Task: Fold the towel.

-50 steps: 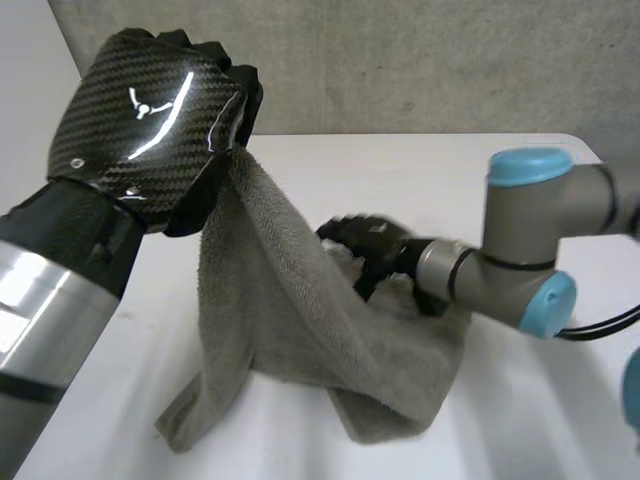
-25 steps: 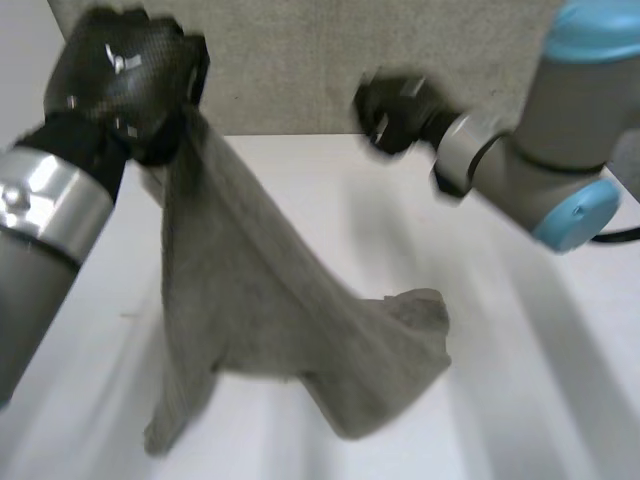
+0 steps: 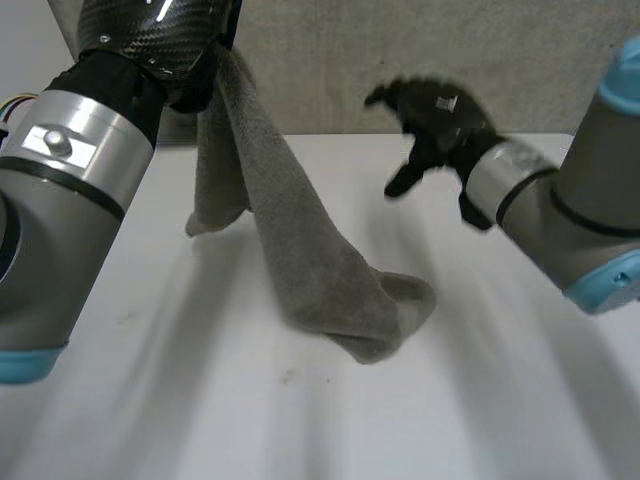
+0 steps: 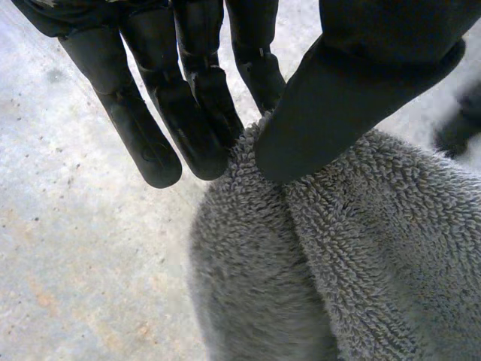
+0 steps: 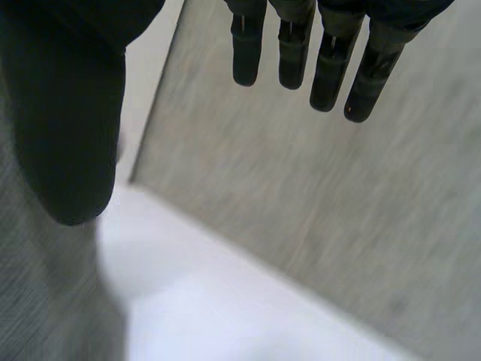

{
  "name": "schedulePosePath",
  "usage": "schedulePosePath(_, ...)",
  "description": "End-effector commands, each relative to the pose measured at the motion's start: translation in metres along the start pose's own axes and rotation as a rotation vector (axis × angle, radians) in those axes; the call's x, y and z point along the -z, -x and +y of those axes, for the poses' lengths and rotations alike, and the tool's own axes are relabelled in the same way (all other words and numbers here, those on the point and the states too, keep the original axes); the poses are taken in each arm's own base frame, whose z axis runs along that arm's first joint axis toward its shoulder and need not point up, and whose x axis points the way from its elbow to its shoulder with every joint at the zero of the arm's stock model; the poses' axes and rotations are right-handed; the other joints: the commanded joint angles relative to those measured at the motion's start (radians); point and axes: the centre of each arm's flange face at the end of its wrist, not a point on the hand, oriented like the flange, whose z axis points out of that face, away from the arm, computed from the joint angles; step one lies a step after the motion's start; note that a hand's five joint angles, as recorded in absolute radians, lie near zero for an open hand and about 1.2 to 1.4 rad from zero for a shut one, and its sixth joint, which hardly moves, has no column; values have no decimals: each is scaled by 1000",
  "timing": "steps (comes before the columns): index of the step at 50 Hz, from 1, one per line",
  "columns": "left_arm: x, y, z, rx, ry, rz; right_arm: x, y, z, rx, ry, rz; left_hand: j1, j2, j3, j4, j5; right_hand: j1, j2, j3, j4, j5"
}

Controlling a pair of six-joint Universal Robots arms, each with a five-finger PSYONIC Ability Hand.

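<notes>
towel (image 3: 300, 250) in left hand (image 3: 160, 40), right hand (image 3: 430, 120) empty

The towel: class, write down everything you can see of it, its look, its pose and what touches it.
The towel is grey looped terry cloth, thick and soft-looking. The left hand holds it up high by a bunched part, pinched between thumb and fingers. From there it hangs as a long twisted drape, slanting down to the table, where its lower end rests in a rumpled fold. A shorter flap hangs free beside the main length. The right hand, open, is apart from it.
</notes>
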Motion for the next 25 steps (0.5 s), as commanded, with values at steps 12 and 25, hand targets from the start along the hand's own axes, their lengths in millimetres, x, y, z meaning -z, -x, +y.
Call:
schedulePosePath(12,50,-1,24,-5,138,27,57,-8,87,-60,416,-4,220,180,180,178,201,-11,-52,-41,-36,-34)
schedulePosePath(25,156,-45,88,33,546,227,72,1,111,88,463,-53,220,180,180,178,201,-17,-57,-46,-42,-40)
